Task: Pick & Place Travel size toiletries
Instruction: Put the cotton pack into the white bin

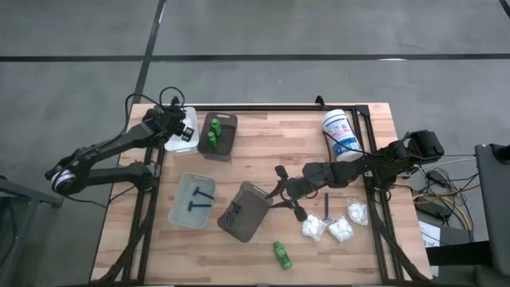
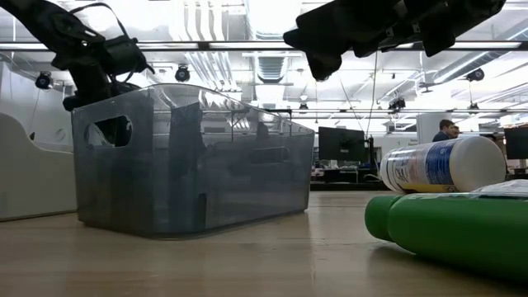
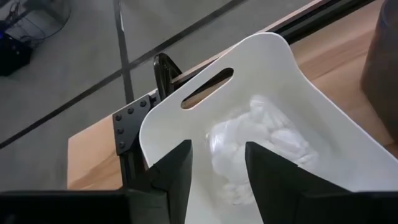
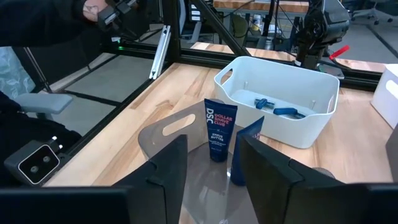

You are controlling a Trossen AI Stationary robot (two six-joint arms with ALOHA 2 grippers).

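Now left hand (image 3: 214, 171) open over white tray (image 3: 323, 109), white packet (image 3: 255, 143) dropped inside. Right hand (image 4: 211, 165) open above grey tray (image 1: 243, 211). Packets look soft, light; pinch middle.

We see open worktop (image 1: 263, 147) strip between far trays and near trays; gripper could pass there. Left gripper (image 1: 182, 127) fills room above white tray (image 1: 182, 142). Right gripper (image 1: 280, 191) crowds gap beside angled grey tray (image 1: 243, 211). White packets (image 1: 335, 227) and blue stick (image 1: 327, 207) clutter near right side; white tub (image 1: 339, 134) blocks far right corner.
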